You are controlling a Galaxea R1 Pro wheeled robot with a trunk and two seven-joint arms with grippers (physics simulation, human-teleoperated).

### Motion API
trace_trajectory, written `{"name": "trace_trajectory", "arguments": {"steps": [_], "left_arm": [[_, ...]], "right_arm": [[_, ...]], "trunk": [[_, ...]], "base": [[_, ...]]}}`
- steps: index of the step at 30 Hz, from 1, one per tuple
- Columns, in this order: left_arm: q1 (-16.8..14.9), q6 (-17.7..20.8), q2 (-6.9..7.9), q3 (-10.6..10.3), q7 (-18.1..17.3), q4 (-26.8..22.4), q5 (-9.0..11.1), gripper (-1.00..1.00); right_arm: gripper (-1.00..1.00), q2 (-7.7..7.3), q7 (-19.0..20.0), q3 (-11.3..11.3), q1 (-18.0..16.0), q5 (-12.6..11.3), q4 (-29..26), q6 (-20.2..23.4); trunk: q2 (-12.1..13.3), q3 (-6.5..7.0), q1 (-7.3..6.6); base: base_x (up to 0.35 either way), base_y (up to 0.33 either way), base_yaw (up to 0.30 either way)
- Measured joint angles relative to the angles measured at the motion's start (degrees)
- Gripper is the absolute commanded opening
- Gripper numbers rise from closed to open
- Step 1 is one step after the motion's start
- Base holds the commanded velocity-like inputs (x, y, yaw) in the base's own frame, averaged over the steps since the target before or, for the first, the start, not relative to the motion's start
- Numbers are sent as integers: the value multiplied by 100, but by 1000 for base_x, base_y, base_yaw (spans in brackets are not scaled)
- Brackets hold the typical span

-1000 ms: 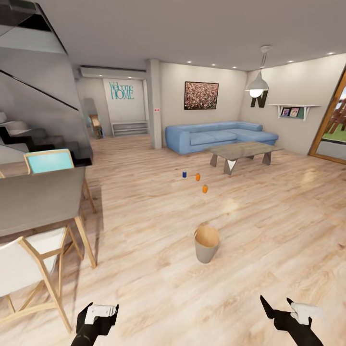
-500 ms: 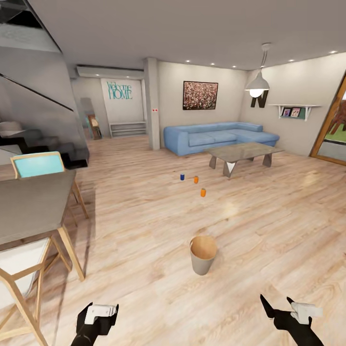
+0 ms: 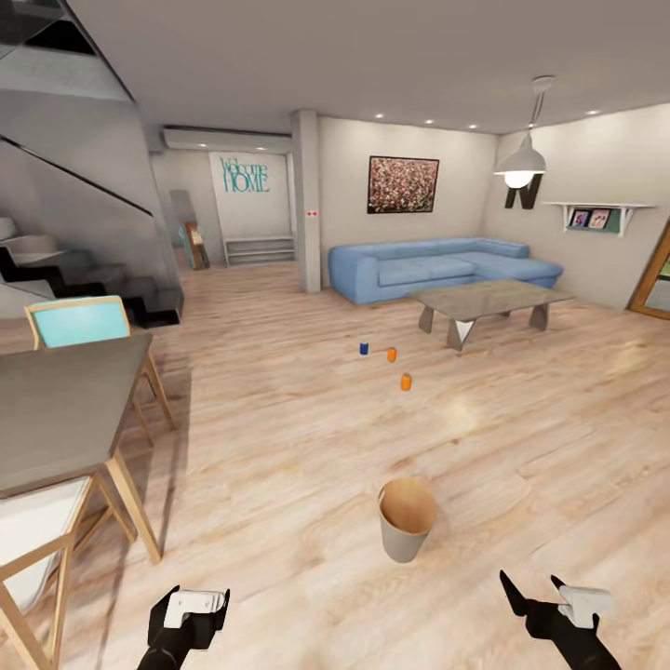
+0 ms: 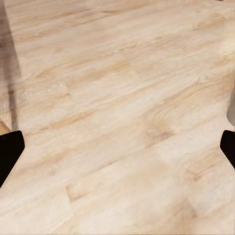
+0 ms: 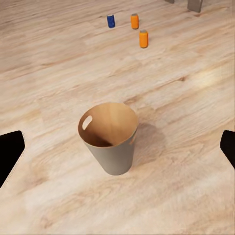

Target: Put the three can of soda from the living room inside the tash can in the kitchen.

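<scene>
Orange-lined pale tapered bin (image 3: 407,518) empty; three small cans (image 3: 389,354) upright beyond. I steer around bin. Left end effector (image 3: 191,609), right end effector (image 3: 558,605) both open, empty.

Open plank floor (image 3: 279,447) surrounds the trash can (image 3: 407,519); dining table (image 3: 65,409) crowds the left side.

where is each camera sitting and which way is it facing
Head view: on the robot's head, facing forward and down the room at the bin, three cans and sofa; both grippers, left and right, show low.
Left wrist view: on the left arm, facing the plank floor; dark fingertips at the edges.
Right wrist view: on the right arm, facing the bin and cans.
The head and right wrist views share bin and cans.
</scene>
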Motion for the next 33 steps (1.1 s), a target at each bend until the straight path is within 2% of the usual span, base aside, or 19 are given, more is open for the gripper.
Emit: {"name": "trace_trajectory", "arguments": {"steps": [10, 25, 33], "left_arm": [[1, -4, 0, 0, 0, 0, -1, 100], [-2, -5, 2, 0, 0, 0, 0, 100], [-2, -5, 8, 0, 0, 0, 7, 100]], "right_arm": [[100, 5, 0, 0, 0, 1, 0, 0], [100, 5, 2, -3, 0, 1, 0, 0], [100, 10, 8, 4, 0, 9, 2, 0]], "trunk": [[0, 0, 0], [0, 0, 0], [0, 0, 0]], "base": [[237, 0, 73], [78, 0, 1], [275, 0, 3]]}}
